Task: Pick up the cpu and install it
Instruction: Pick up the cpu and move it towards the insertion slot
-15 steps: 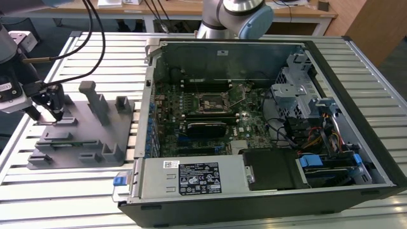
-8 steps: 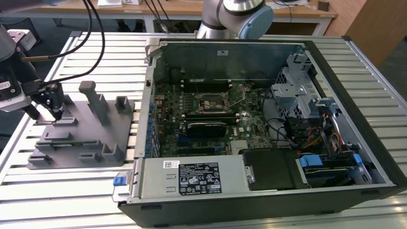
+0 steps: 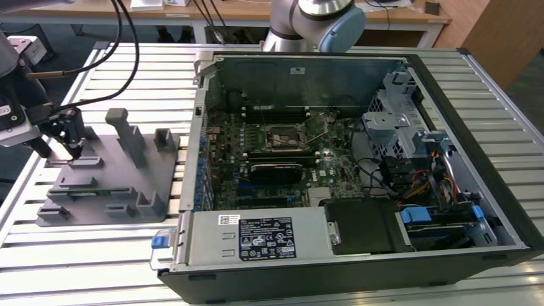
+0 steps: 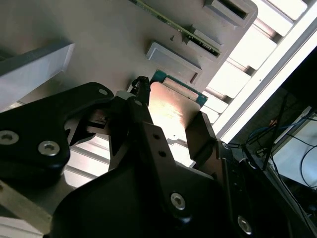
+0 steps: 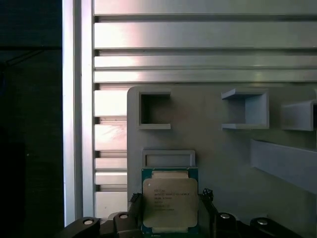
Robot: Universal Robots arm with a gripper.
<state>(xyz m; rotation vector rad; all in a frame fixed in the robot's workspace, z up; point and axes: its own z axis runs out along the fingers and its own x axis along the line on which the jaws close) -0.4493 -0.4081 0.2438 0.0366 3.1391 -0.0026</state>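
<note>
Jaws are closed on the cpu (image 5: 170, 201), one pad (image 5: 134, 199) on each side edge. The pads sit against the edges, gripping it.

- The cpu is held up clear of the grey fixture tray (image 3: 93, 191), directly between the jaws. It isn't offset to either side in both wrist views.
- It is held clear of a raised rectangular ledge (image 5: 168, 158) at its far end.
- The chip is near-square, so there's no real long axis. The jaws' closing line runs across its width, parallel to that ledge.
- The cpu has a smooth silvery lid (image 4: 173, 106) that throws glare, over a thin green board rim. It's thin, so there's little edge to grip, and I judge it will slip if the pads ride up onto the lid.
- The tray is matte grey plastic with moulded posts, brackets and open-sided pockets.
- The counter (image 3: 127, 70) is ribbed aluminium slats.
- The socket (image 3: 285, 137) sits mid-motherboard in the open computer case (image 3: 476, 166). That's well apart from me, toward the exterior view's right.
</note>
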